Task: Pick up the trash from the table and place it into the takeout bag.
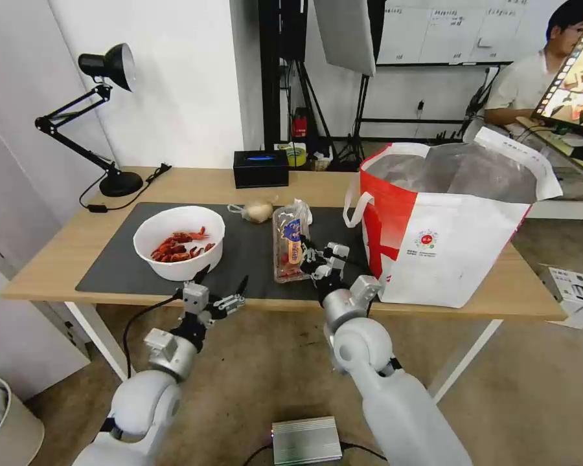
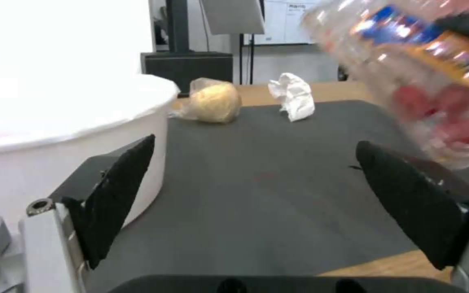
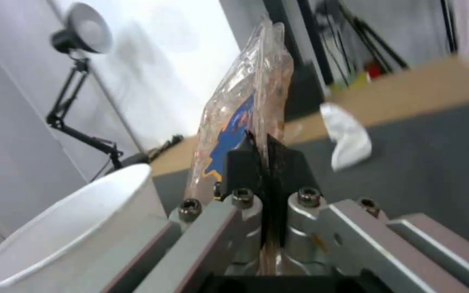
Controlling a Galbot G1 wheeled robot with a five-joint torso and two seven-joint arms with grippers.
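Note:
My right gripper (image 1: 312,254) is shut on the edge of the clear hinged tray (image 1: 289,241) of small red fruits. In the right wrist view the fingers (image 3: 245,156) pinch the tray (image 3: 240,118) upright. The tray (image 2: 419,73) hangs tilted above the mat in the left wrist view. My left gripper (image 1: 221,283) stands open at the table's front edge, just right of the white bowl (image 1: 178,241) of red crayfish shells, with nothing between its pads (image 2: 118,191). A small knotted bag (image 1: 258,210) and a crumpled tissue (image 2: 294,95) lie farther back on the mat. The takeout bag (image 1: 447,226) stands open to the right.
The light-wood table (image 1: 52,262) carries a dark grey mat (image 1: 110,272). A black desk lamp (image 1: 110,71) stands at the back left and a black box (image 1: 260,168) at the back middle. A person sits beyond the bag, away from the table.

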